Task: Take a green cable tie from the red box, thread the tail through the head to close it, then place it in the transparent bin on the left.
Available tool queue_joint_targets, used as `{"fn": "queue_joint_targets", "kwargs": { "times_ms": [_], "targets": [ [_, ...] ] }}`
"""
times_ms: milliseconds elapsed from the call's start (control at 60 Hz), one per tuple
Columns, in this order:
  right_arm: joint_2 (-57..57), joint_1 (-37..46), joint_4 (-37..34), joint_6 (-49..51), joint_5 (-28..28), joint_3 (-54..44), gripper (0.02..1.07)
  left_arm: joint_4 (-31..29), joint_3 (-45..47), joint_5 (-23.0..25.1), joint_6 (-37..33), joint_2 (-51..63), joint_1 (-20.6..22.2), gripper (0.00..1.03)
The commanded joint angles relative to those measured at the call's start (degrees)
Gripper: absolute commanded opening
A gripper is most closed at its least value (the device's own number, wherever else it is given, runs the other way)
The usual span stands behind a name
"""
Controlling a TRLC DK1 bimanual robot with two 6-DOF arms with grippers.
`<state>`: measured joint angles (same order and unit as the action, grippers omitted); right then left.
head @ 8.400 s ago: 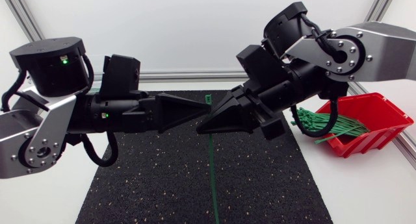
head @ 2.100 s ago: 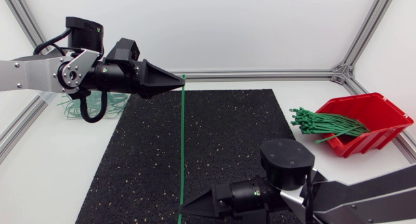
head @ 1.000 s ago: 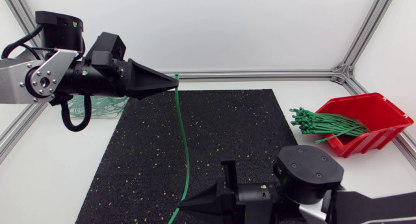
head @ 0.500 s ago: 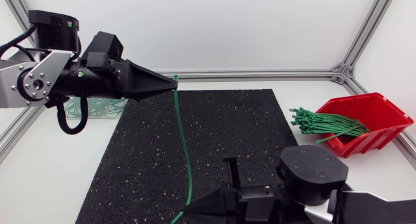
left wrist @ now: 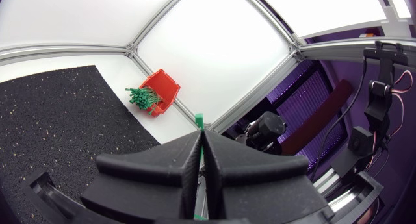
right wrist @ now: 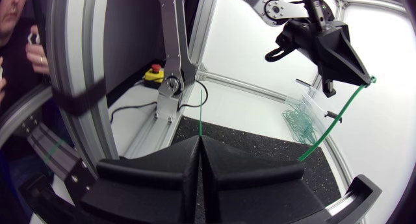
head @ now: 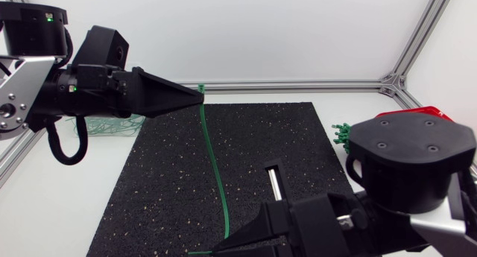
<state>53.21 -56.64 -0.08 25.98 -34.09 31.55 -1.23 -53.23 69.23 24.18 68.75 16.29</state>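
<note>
One long green cable tie [head: 215, 167] hangs bowed over the black mat [head: 164, 190]. My left gripper [head: 200, 96] is shut on its head end, and the head [left wrist: 199, 121] pokes out past the fingertips. At the mat's near edge my right gripper [head: 218, 250] is shut on the tail end; in the right wrist view a thin green tail [right wrist: 201, 120] rises from between its closed fingers [right wrist: 200, 139]. The red box [left wrist: 162, 93] holds a bundle of green ties [head: 341, 130]; my right arm hides most of it in the head view. The transparent bin [head: 112, 125] sits at the far left behind my left arm.
The right arm's big wrist housing [head: 410, 164] looms over the table's right side. Aluminium frame rails [head: 298, 85] run along the back edge and the corners. In the right wrist view the bin [right wrist: 302, 117] holds several closed ties.
The right arm has come down and toward the camera, and its gripper has carried the tail end to the mat's near edge. The tie now bows more. The left arm has shifted slightly left, still holding the head.
</note>
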Motion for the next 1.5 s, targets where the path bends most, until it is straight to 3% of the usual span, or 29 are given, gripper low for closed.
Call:
{"fn": "queue_joint_targets", "kwargs": {
  "times_ms": [0, 150, 300, 633, 900, 1200, 1483],
  "targets": [
    [-2.59, -0.49, -1.59, -10.51, -0.72, 2.73, 0.08, 1.32, 2.96, -0.94, 0.34, -3.01, 1.28, 0.04],
    [-4.26, 0.3, -4.93, -24.75, -4.59, 7.21, 0.08, 4.84, 6.21, -2.43, 3.06, -6.7, 2.16, 0.04],
    [-4.17, 2.59, -5.99, -37.58, -7.84, 10.46, 0.08, 12.75, 9.73, -5.34, 10.09, -10.57, 3.31, 0.04],
    [-2.15, 10.59, -7.92, -56.04, -19.09, 18.28, 0.08, 12.48, 13.51, -18.78, 12.38, -20.59, 13.76, 0.04],
    [-0.3, 11.03, -7.92, -66.41, -20.41, 22.33, 0.08, 11.52, 16.23, -25.29, 12.29, -26.39, 18.25, 0.04],
    [1.63, 14.37, -7.92, -82.23, -21.02, 25.49, 0.08, 12.4, 17.81, -27.04, 12.29, -27.0, 20.53, 0.04],
    [3.3, 16.21, -11.09, -88.29, -21.72, 29.36, 0.08, 14.33, 17.11, -29.68, 12.29, -24.1, 23.26, 0.04]
  ]
}}
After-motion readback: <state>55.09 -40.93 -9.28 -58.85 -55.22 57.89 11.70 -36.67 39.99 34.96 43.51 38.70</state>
